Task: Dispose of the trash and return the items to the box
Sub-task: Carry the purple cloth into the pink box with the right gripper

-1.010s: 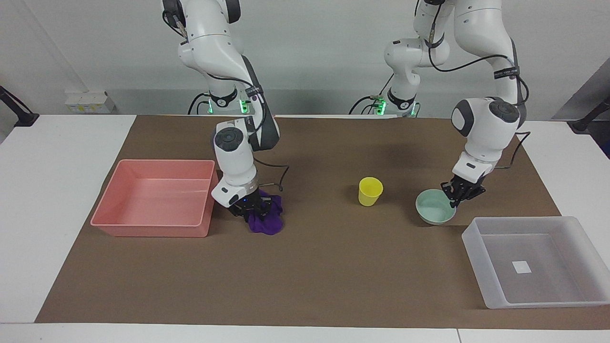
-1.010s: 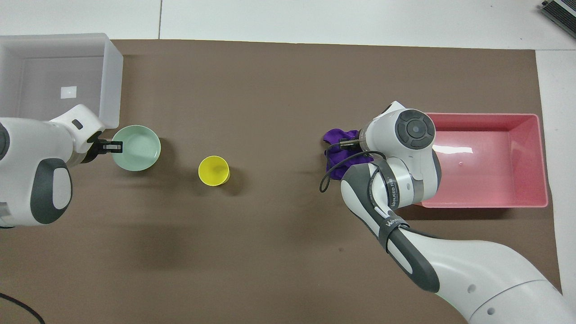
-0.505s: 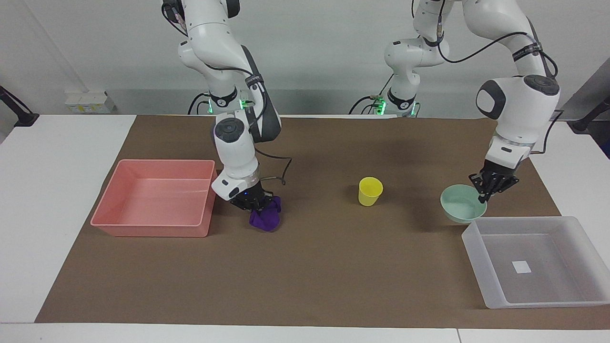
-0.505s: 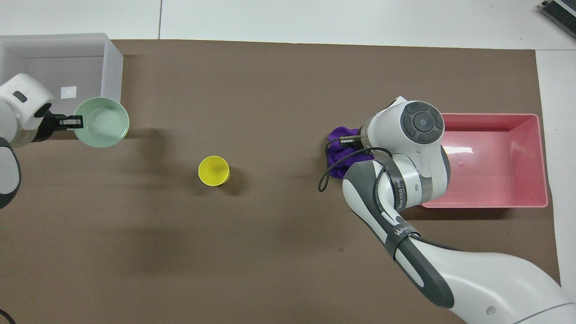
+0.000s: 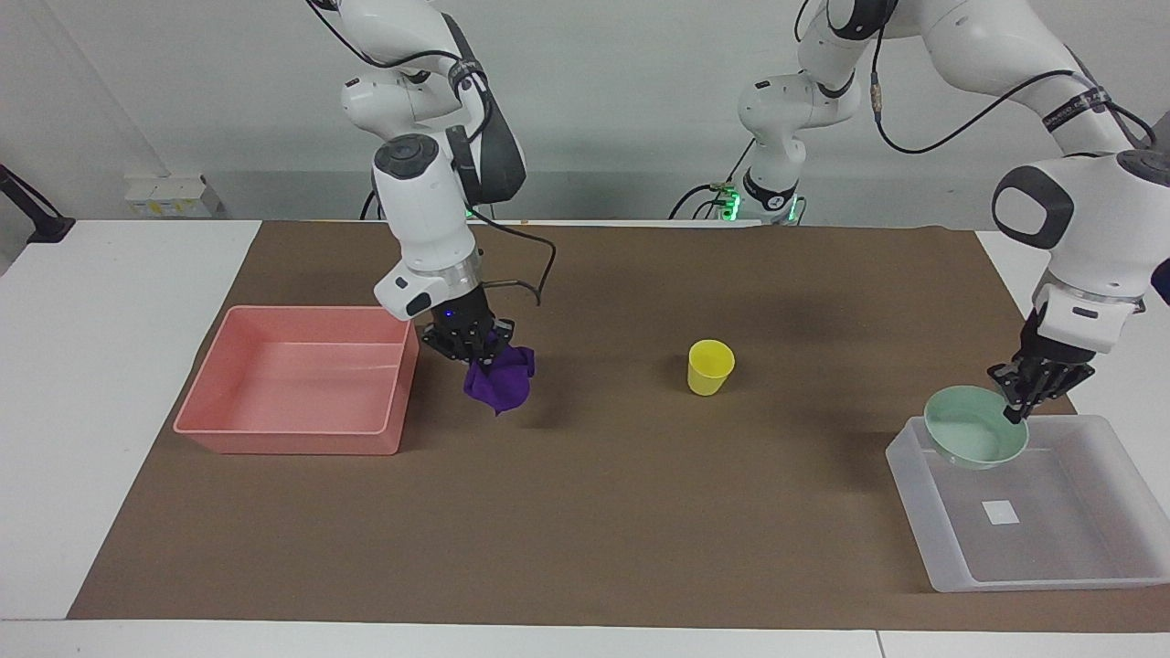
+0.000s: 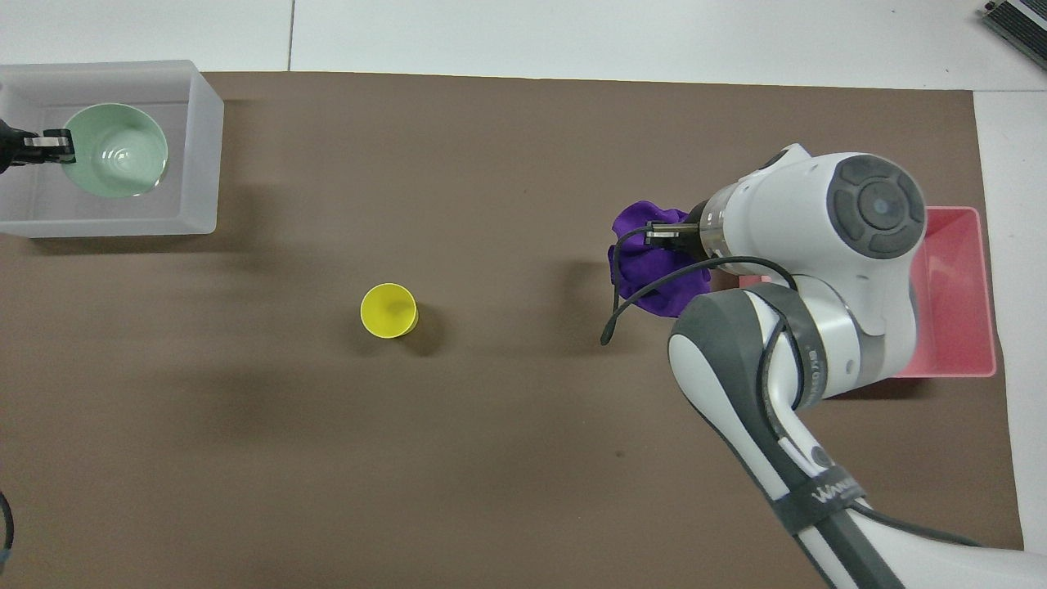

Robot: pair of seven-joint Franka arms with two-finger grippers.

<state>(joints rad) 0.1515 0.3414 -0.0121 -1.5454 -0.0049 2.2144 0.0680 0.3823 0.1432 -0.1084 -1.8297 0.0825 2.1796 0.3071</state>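
The purple cloth trash (image 5: 498,384) (image 6: 654,266) hangs bunched above the brown mat beside the pink bin, with my right gripper (image 5: 483,355) (image 6: 667,236) shut on its top. My left gripper (image 5: 1013,413) (image 6: 53,141) is shut on the rim of the mint-green bowl (image 5: 973,440) (image 6: 114,151). It holds the bowl tilted in the air over the part of the translucent box (image 5: 914,498) (image 6: 203,147) that lies toward the robots. The yellow cup (image 5: 710,366) (image 6: 389,310) stands upright on the mat between the two arms, untouched.
The pink bin (image 5: 292,440) (image 6: 957,286) sits at the right arm's end of the table with nothing in it; in the overhead view the right arm covers most of it. A white square sticker (image 5: 1000,513) lies on the box's floor. The brown mat (image 5: 585,530) covers the working area.
My right gripper closed on the purple cloth and lifted it off the mat. My left arm carried the bowl from the mat up and over the translucent box.
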